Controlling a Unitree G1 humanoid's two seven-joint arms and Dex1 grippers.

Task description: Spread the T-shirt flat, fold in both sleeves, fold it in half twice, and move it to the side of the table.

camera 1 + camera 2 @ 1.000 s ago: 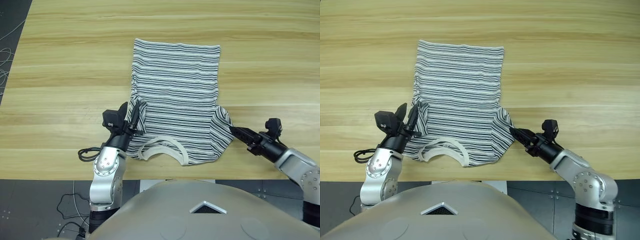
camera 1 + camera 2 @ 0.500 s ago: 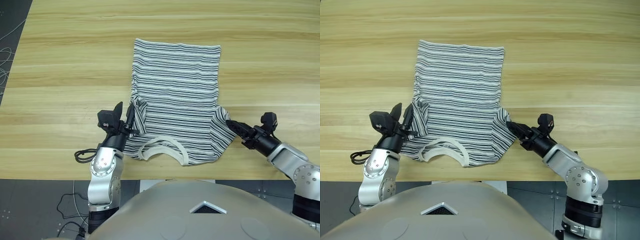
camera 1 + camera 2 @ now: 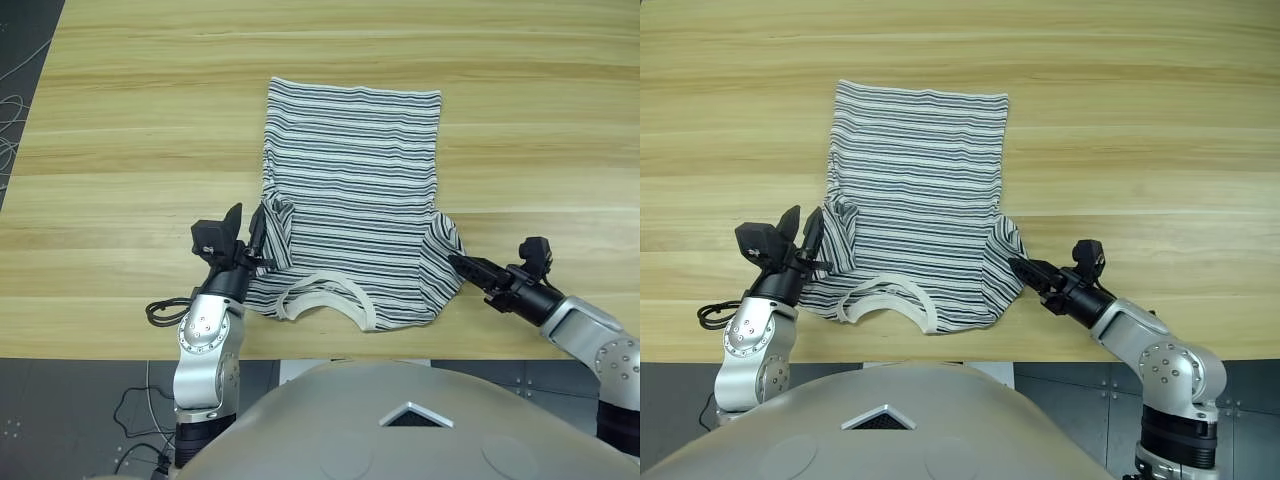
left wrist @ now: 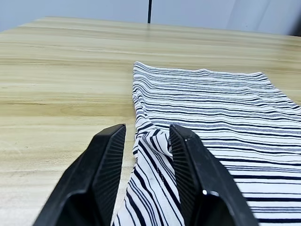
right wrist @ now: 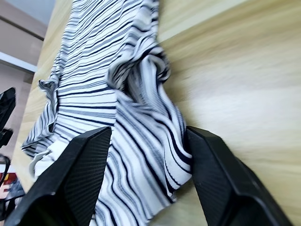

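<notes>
Easing back a little, left gripper (image 4: 148,128) and right gripper (image 5: 148,131) hold jaws apart around crumpled sleeves (image 3: 276,236) of the black-and-white striped T-shirt (image 3: 350,170), neither yet pinched.

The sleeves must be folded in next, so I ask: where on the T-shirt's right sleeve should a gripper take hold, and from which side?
Probably its outer edge, coming low from the robot's right. There the right sleeve is bunched into raised folds on the table, giving something to pinch; the body of the T-shirt lies mostly flat. The open right gripper straddles that edge.
</notes>
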